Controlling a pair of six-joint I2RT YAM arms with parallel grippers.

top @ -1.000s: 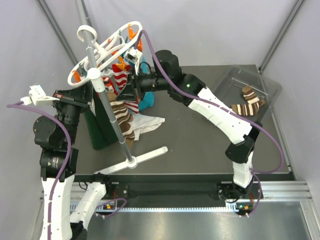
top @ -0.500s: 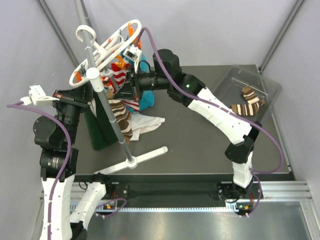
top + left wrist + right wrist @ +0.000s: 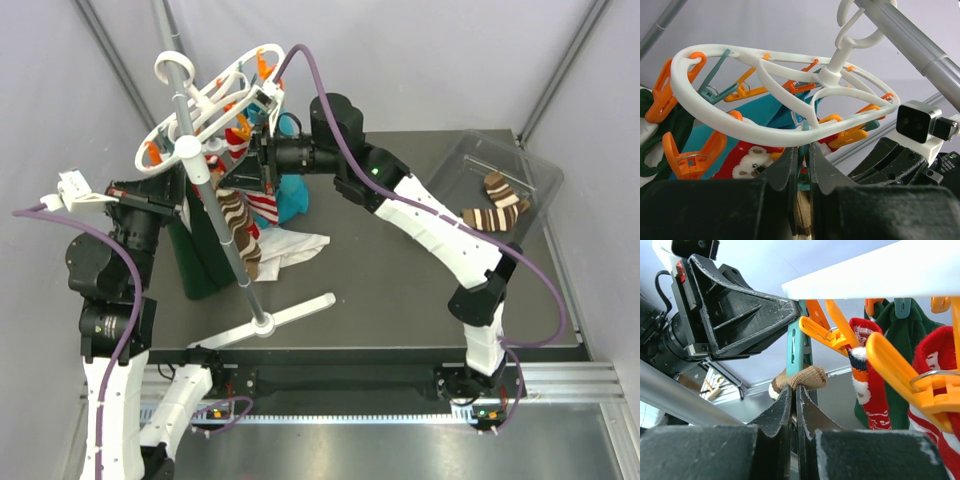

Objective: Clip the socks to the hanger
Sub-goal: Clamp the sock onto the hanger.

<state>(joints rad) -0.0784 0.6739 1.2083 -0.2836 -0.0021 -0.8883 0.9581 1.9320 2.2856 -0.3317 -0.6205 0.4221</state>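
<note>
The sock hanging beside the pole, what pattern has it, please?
Brown-and-cream stripes on the sock, clearest in top external.

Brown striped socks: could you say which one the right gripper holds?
The sock dangling by the grey pole, its cuff in the right gripper; the others lie in the bin.

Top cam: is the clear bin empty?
No, brown-and-cream striped socks lie inside the clear bin.
</note>
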